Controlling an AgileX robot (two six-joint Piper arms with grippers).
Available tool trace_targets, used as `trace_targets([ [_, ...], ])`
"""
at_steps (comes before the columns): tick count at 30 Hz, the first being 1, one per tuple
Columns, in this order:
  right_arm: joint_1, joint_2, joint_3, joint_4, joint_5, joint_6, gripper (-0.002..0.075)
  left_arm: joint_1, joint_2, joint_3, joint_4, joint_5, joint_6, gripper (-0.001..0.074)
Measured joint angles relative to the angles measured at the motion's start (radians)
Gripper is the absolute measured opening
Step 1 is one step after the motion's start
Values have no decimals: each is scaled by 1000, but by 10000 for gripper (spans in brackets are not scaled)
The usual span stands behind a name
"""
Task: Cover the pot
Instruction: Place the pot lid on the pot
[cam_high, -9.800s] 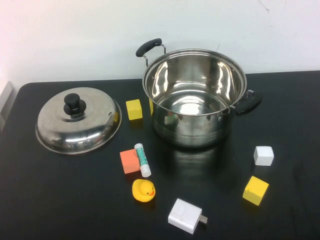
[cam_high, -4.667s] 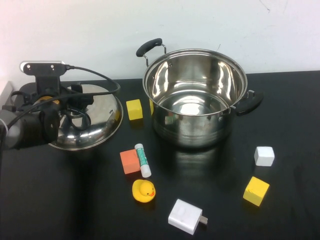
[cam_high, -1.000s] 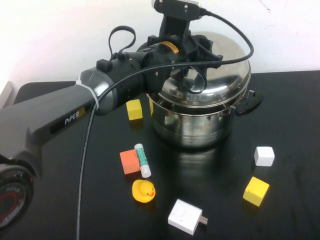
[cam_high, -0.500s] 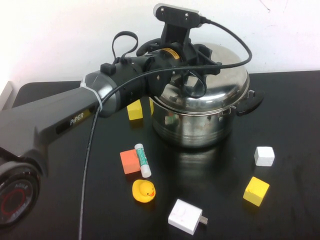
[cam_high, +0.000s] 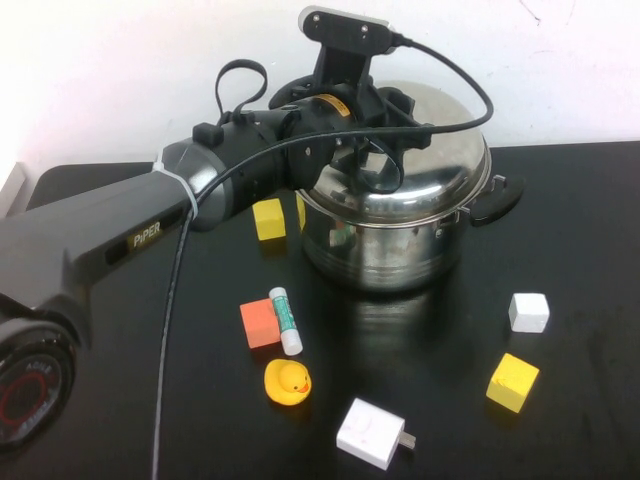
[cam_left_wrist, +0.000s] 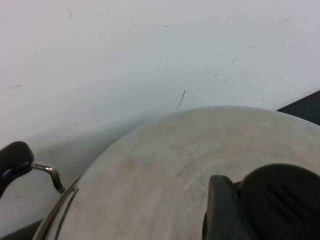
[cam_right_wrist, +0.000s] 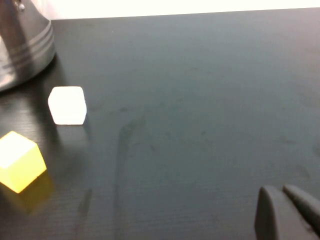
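Placement step: domed steel lid (cam_high: 420, 165) sits on the large shiny stainless stockpot (cam_high: 385, 245), upper centre of the high view, seemingly seated. Left claw (cam_high: 375, 165) is pinching the lid's black knob (cam_left_wrist: 280, 200). Next: release, lift clear. Right claw (cam_right_wrist: 287, 212) pressed together, low over the black tabletop (cam_right_wrist: 200, 100), holding nothing.

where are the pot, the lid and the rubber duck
pot (cam_high: 385, 255), high view, on its shiny side wall.
lid (cam_high: 450, 175), high view, on the bare dome, beside the left gripper (cam_high: 372, 165) at its knob.
rubber duck (cam_high: 287, 381), high view, on its yellow body.
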Motion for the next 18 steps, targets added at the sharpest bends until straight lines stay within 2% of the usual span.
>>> trace_targets([
  [10,0,0,0,0,0,0,-2,6,6,-67,11,138,0,328],
  [18,0,0,0,0,0,0,-2,6,8,-81,15,167,1,328],
])
